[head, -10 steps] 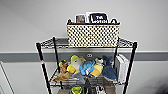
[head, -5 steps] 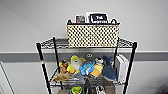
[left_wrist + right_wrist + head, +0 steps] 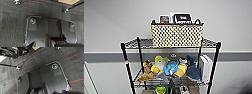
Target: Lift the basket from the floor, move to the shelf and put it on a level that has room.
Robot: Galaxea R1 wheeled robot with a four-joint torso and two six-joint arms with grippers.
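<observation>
A: Checking placement: basket [image 3: 177, 35] sits on the top level [image 3: 137, 43] of the shelf [image 3: 129, 67], against the far wall, roughly centred, maybe a bit right of middle. Its near face looks close to the tier's near edge.

B: Grippers?

A: Can't tell whether either is released or clenched. Both wrist views look down at dark carpet [image 3: 11, 25], nothing held that I can see.

B: Risks?

A: Main one, in my view: the rack is on casters [image 3: 16, 2]. A bump from the base or an arm could roll it and shift the basket toward the edge. Boxes [image 3: 182, 18] stand tall inside the basket, so it may be top-heavy.

B: The plush toys [image 3: 169, 67]?

A: One tier down, not affected unless the rack gets jolted.
</observation>
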